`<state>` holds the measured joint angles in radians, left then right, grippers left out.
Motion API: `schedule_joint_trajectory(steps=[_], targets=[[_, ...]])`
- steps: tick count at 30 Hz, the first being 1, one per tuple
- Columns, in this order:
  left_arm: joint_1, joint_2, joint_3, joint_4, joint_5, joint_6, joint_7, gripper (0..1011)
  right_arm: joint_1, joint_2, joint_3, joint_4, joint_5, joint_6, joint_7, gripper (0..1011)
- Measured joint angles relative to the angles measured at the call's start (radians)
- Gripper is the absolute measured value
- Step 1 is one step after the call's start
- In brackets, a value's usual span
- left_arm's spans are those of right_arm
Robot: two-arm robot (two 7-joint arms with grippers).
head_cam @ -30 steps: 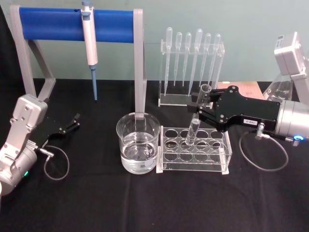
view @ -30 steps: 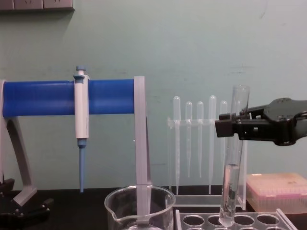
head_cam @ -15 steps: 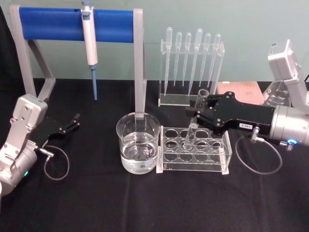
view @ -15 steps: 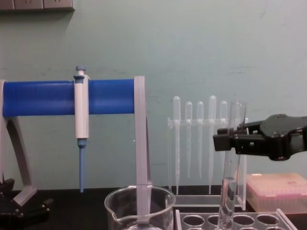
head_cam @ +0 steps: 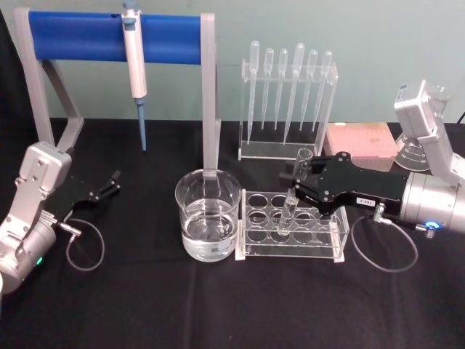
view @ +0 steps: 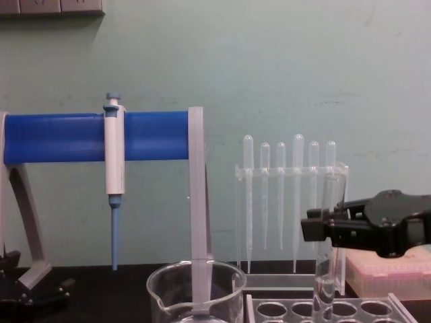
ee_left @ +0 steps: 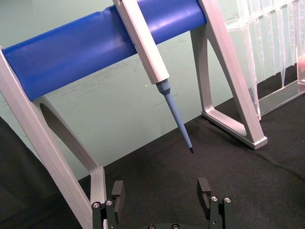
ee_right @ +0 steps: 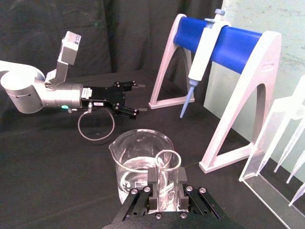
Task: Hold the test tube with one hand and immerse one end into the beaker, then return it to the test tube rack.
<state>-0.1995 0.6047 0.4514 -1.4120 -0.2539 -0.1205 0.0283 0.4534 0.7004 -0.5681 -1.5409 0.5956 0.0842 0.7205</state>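
— Black cloth covered the table [head_cam: 145, 305]; how was the right gripper [head_cam: 296, 183] posed?
— It reached in level above the clear rack [head_cam: 290, 227], fingers clamped on the test tube [head_cam: 289, 207], whose lower end sat in a rack hole. The beaker [head_cam: 208, 224] stood beyond its fingertips.
— And the left gripper [head_cam: 110, 183]?
— Parked far off, fingers spread, empty.

Clr test tube [head_cam: 292, 198], blk end effector [head_cam: 296, 179]
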Motion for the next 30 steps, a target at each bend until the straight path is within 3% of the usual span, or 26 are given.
schedule_joint_trajectory(steps=[26, 30], targets=[[0.000, 0.000, 0.000, 0.000, 0.000, 0.000, 0.000, 1000, -0.001, -0.025, -0.010, 0.044, -0.024, 0.000, 0.016, 238], [0.000, 0.000, 0.000, 0.000, 0.000, 0.000, 0.000, 1000, -0.001, -0.025, -0.010, 0.043, -0.024, 0.000, 0.015, 324]])
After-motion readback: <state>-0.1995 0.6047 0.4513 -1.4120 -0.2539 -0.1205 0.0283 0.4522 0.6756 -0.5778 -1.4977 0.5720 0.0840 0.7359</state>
